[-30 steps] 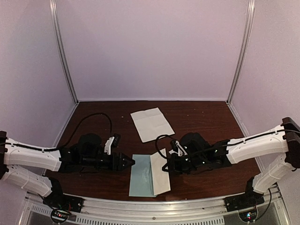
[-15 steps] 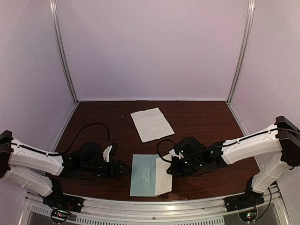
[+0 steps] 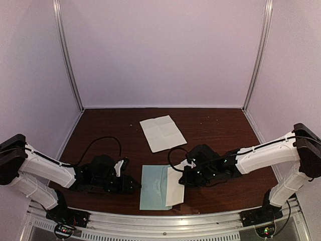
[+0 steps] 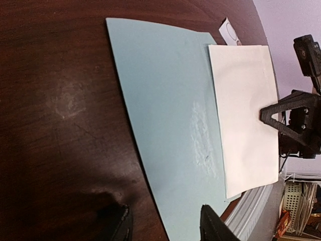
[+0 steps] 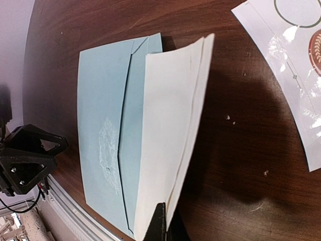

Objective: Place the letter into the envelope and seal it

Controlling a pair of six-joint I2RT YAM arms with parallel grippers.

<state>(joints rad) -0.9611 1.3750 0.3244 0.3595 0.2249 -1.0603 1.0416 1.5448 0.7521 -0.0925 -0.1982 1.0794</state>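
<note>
Left pincer (image 3: 137, 184) drawn back nearer, jaws narrower, letter (image 3: 175, 186) shifted slightly

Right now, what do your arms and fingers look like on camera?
Both the left arm and right arm have white link shells, turning black at the wrist sections. A thin black cable loops out of each wrist. The fingers are black and tapered, with an open triangular frame seen side-on.

Enclosure seen from above: a dark brown wooden bench (image 3: 220, 125) bounded on three sides by plain, pale lilac walls (image 3: 160, 50). Slim metal posts (image 3: 67, 55) stand upright at both rear corners, and an aluminium rail (image 3: 165, 221) runs along the near edge. Lighting is soft and even, with a faint sheen on the wood.
</note>
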